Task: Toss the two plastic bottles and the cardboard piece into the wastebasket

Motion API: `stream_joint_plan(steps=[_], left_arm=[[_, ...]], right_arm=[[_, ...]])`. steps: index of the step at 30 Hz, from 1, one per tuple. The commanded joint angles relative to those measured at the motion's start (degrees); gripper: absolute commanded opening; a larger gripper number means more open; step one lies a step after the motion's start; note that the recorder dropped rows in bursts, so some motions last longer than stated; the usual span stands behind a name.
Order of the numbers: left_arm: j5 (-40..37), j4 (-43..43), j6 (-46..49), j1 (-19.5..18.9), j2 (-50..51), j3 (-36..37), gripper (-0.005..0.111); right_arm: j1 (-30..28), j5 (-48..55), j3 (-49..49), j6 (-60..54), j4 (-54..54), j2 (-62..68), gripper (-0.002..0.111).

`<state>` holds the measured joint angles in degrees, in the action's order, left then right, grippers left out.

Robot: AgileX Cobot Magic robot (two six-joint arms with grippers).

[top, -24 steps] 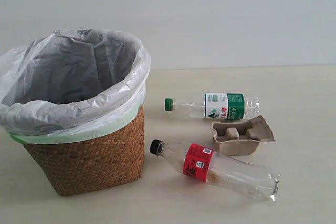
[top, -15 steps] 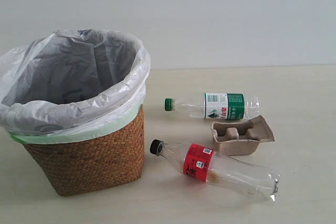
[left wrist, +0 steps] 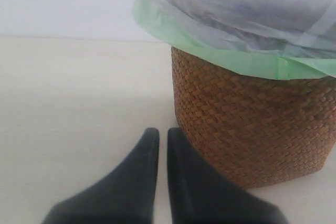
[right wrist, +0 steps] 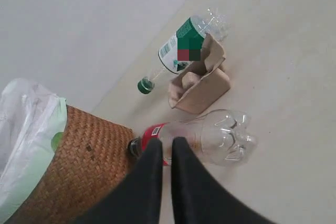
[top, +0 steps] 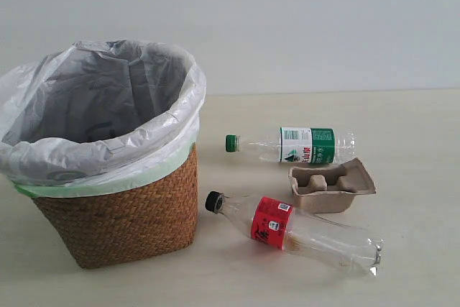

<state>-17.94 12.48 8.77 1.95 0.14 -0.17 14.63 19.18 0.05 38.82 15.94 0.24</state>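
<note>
Two clear plastic bottles lie on their sides on the pale surface (top: 420, 127), to the right of the wastebasket (top: 122, 224) in the exterior view. The green-cap bottle (top: 307, 145) lies farther back, with its cap pointing toward the wastebasket and a green-white label around its body. The black-cap bottle (top: 287, 229) lies nearer to the camera and a little slanted, with a red label. Its cap is close to the wicker side of the wastebasket, but I cannot tell if it touches. The cardboard piece (top: 330, 186) sits between the two bottles, near their bottom ends, with its hollow side up. It is just beside the green-cap bottle, and whether they touch is not clear.

The wastebasket stands upright. A translucent white plastic bag (top: 93, 106) lines it and folds over the rim, with a pale green band (top: 172, 165) below the fold. All three things are outside of it, on the surface.

The left gripper (left wrist: 163, 136) has its two dark fingers almost together, with only a thin slit between them, and it holds nothing. It is beside the wastebasket, well above the surface. The right gripper (right wrist: 166, 146) is closed in the same way and is also empty. In the right wrist view its tips stand in front of the neck end of the black-cap bottle.
</note>
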Motion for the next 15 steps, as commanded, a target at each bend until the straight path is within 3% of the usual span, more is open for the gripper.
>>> stream_joint_plan(steps=[1,7,12,15], left_arm=[[0.2,-0.1,-0.5,-0.2,-0.1,0.2,0.006],[0.2,-0.1,-0.5,-0.2,-0.1,0.2,0.006],[0.2,-0.1,-0.5,-0.2,-0.1,0.2,0.006],[0.2,-0.1,-0.5,-0.2,-0.1,0.2,0.006]], right_arm=[[-0.3,-1.1,0.0,0.2,0.2,-0.2,0.003],[-0.3,-3.1,0.0,0.2,0.2,-0.2,0.003],[-0.3,-11.5,0.0,0.1,1.0,-0.2,0.003],[1.6,-17.3,-0.8,-7.1,1.0,-0.2,0.003]])
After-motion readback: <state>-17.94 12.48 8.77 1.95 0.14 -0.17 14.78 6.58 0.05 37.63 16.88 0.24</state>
